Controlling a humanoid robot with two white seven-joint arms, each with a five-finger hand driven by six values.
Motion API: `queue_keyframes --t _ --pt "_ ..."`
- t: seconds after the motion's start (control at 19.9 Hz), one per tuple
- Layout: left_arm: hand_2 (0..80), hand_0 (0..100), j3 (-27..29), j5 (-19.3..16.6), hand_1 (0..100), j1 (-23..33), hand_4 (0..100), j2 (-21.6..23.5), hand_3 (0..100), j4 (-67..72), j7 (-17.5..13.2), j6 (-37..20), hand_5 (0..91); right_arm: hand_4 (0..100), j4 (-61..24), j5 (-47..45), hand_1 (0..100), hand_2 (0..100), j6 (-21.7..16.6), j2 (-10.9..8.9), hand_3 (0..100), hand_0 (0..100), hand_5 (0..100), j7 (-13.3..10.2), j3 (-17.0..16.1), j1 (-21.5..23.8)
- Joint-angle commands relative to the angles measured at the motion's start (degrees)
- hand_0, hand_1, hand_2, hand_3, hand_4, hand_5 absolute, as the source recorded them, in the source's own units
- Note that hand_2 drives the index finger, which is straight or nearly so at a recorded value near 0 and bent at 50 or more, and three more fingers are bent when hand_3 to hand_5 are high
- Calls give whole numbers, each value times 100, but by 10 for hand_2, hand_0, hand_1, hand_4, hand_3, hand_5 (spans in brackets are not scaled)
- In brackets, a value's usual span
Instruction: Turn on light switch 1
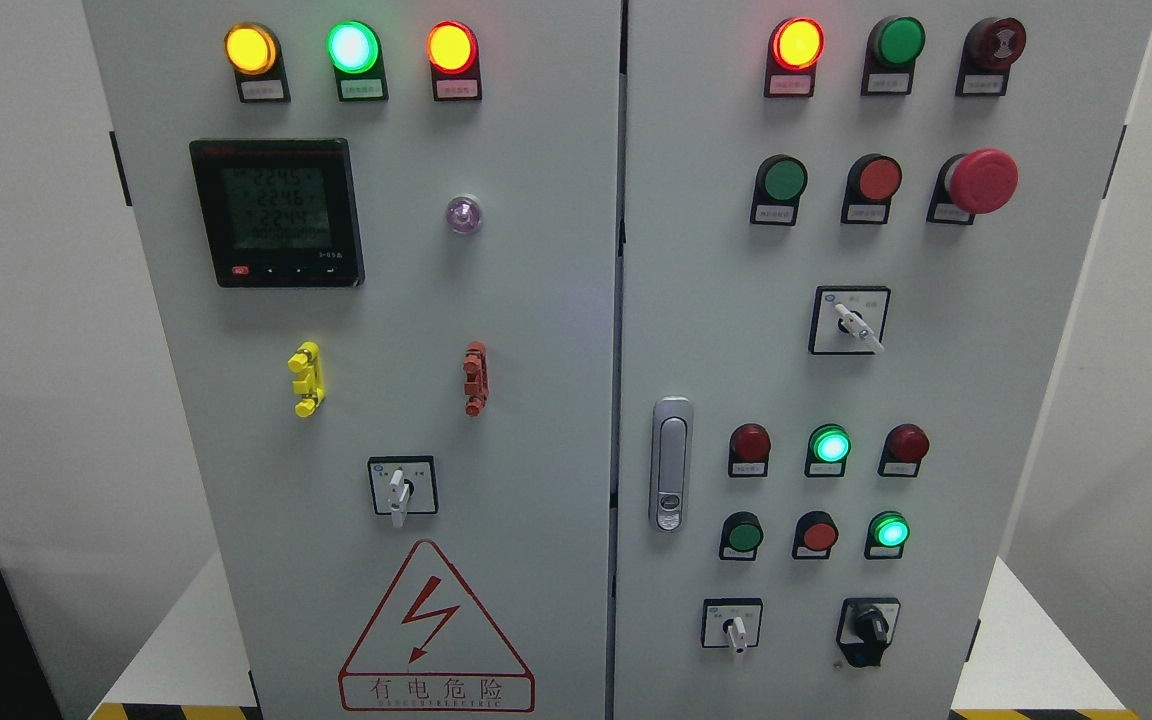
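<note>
Facing grey control cabinet (556,300), lamps lit

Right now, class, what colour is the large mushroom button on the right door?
Red; the mushroom button shows best in the head view.

A grey electrical cabinet (556,330) with lit lamps and rotary switches.

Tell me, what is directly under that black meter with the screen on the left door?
Below the black meter sits a yellow clip-like fitting on the grey left door, and lower right of it a white-handled rotary switch. What lies behind the closed door cannot be seen.
</note>
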Motion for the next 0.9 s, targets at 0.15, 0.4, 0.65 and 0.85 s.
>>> queue_keyframes --t 0.15,0.4,0.65,0.85 --pt "126 331 826 -239 64 153 483 -63 368 -2779 -36 -1329 141 0 0 0 0 0 -2 2 0 0 0 5 -6 0" --pt "188 303 905 -213 230 179 609 -36 473 -4124 -45 -1364 319 0 0 0 0 0 -2 2 0 0 0 5 -6 0" --pt "220 274 809 -204 247 205 657 -28 536 -5423 -45 -1347 392 0 0 0 0 0 -2 2 0 0 0 5 -6 0" --pt "295 256 606 -213 252 205 697 -36 594 -6321 8 -1338 440 0 0 0 0 0 -2 2 0 0 0 5 -6 0"
